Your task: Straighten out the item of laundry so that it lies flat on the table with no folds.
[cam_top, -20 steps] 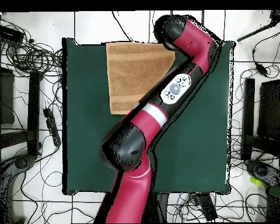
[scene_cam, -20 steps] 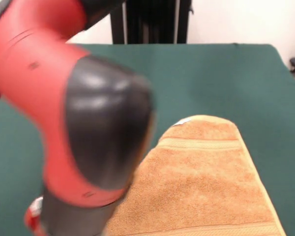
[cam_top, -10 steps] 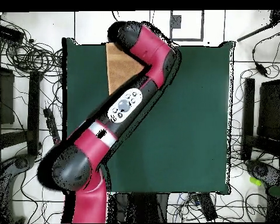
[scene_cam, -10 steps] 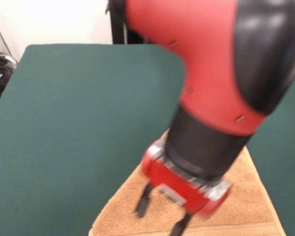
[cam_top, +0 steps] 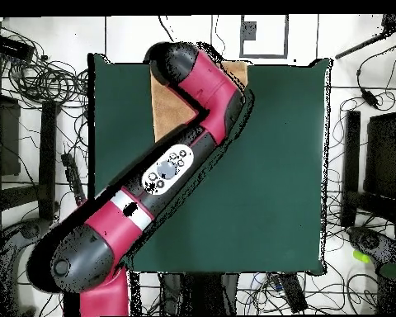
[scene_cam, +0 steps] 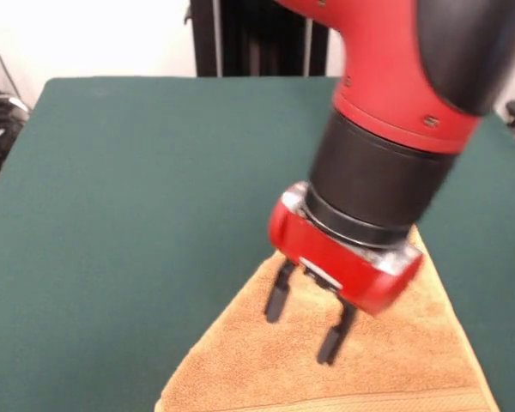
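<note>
1. Towel [scene_cam: 386,360]: lies directly beneath the gripper, on the part of the table nearest the front camera. Its visible surface looks smooth, and one woven band runs across its near edge, below the fingertips.
2. Progress (judgement): the towel seems still partly folded, with a folded edge along its slanting side. The arm covers much of it in both views, so flatness elsewhere cannot be confirmed. What remains is opening out that fold and smoothing any hidden fold or corner.
3. Orientation: in the overhead view the exposed strip of towel [cam_top: 167,107] suggests a long axis running from the table's far edge toward the robot's base. In the front view the cloth narrows away from the camera, behind the gripper. The true outline stays partly hidden.
4. Gripper [scene_cam: 305,322]: poised well above the towel, pointing down at a slight tilt. Its two dark fingers [scene_cam: 276,300] stand fully apart with nothing between them. The tips do not touch the cloth.
5. Table [scene_cam: 137,197]: bare green cloth extends to the gripper's side and behind it.
</note>
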Action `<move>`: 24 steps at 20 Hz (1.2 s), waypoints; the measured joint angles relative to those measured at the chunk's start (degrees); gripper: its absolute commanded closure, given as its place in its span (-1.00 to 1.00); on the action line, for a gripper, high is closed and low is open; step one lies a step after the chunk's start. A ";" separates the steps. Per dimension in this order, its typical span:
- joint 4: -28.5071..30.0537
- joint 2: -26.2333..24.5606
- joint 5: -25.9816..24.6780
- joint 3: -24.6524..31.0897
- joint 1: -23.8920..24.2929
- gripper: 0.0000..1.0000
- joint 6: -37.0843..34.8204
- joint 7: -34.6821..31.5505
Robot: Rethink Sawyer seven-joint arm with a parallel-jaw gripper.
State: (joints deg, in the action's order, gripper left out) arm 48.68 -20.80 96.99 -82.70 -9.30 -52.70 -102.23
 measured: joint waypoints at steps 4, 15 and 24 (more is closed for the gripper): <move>2.70 3.03 -3.23 5.87 0.39 -1.00 0.16 0.00; 13.48 13.62 -10.95 20.66 0.18 -1.00 4.57 0.01; 17.56 20.13 -18.49 28.65 -1.84 -1.00 15.11 0.01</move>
State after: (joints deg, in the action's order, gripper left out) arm 66.25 -0.67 78.50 -54.05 -11.14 -37.58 -102.22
